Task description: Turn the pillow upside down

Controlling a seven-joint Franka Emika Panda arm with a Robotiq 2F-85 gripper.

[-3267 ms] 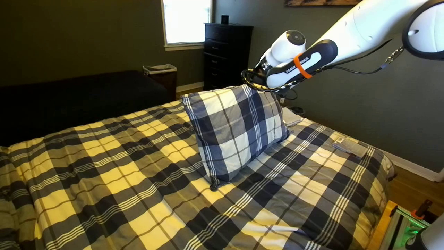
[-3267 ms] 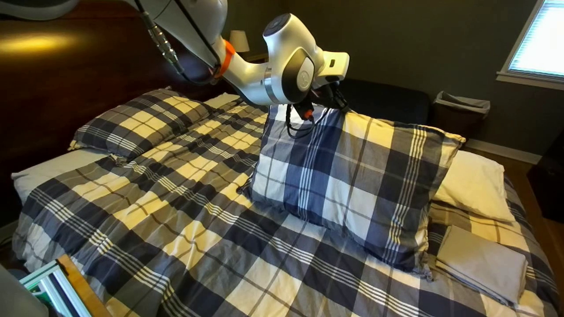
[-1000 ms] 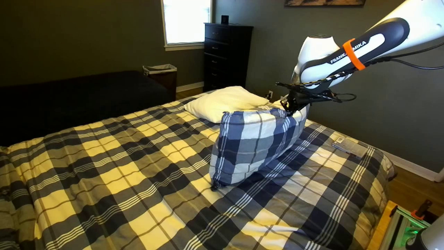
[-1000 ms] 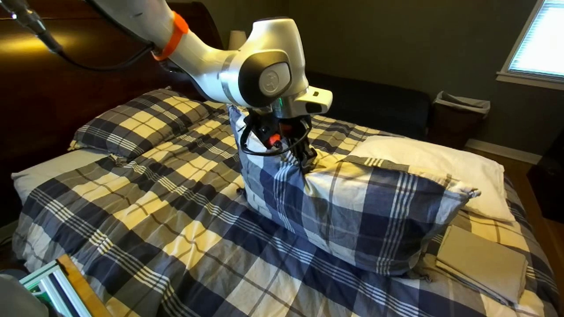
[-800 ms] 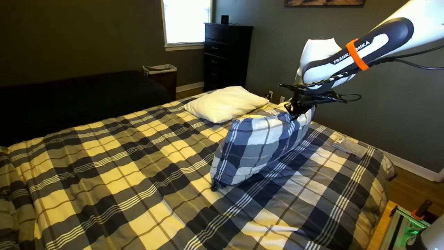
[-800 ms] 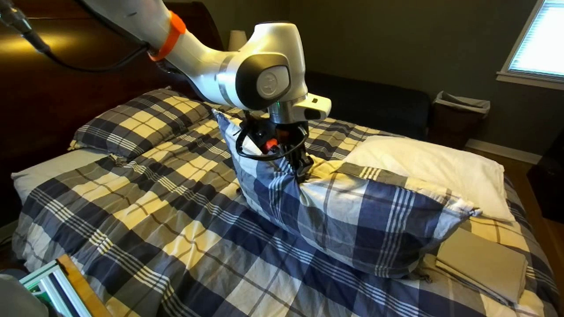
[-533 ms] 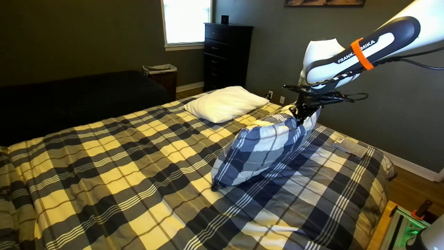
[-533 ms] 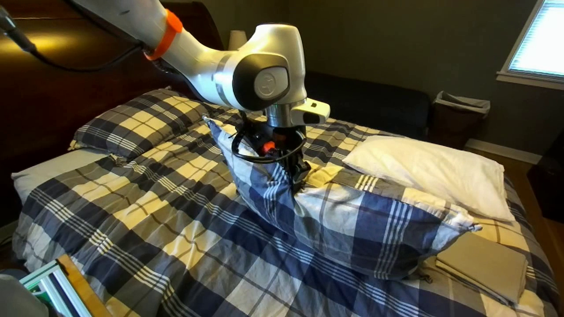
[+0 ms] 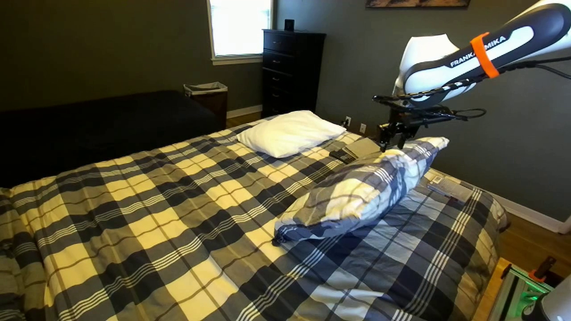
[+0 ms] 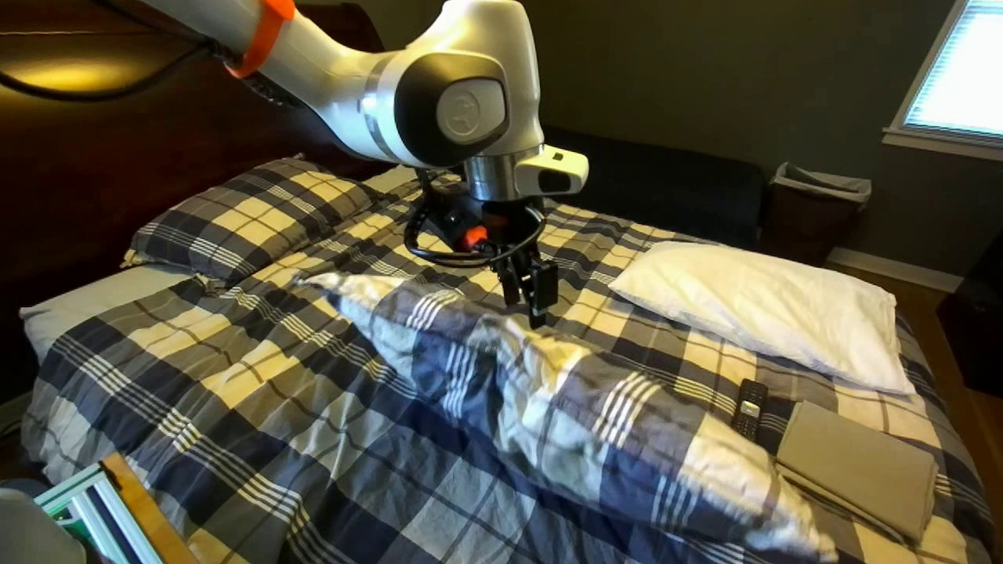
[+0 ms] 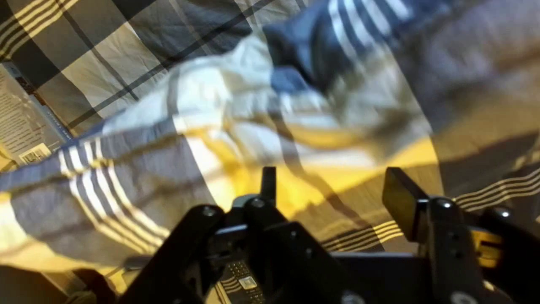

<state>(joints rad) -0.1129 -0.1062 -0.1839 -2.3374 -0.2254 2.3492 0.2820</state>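
The pillow (image 9: 357, 196), puffy in navy, grey and white plaid, slumps on the bed in both exterior views, tilted and creased in its middle. One long edge is still raised, and its surface (image 10: 564, 407) looks motion-blurred. My gripper (image 9: 392, 145) points down just above that raised edge. In an exterior view the gripper (image 10: 526, 307) shows two separate fingertips with nothing between them. The wrist view has the gripper (image 11: 331, 181) with its jaws wide apart and the blurred pillow (image 11: 139, 181) beyond them. Whether a fingertip brushes the fabric I cannot tell.
A white pillow (image 10: 760, 309), a black phone (image 10: 750, 409) and folded grey cloth (image 10: 858, 470) lie beyond the pillow. A printed case (image 9: 450, 188) lies near the bed's edge. Another plaid pillow (image 10: 258, 211) rests by the headboard (image 10: 63, 141). The plaid bedspread (image 9: 156, 223) covers the bed.
My gripper first held the pillow's top edge and drew it down and over. Within the last half second it has let go and risen; the pillow has dropped lower, uncovering the phone.
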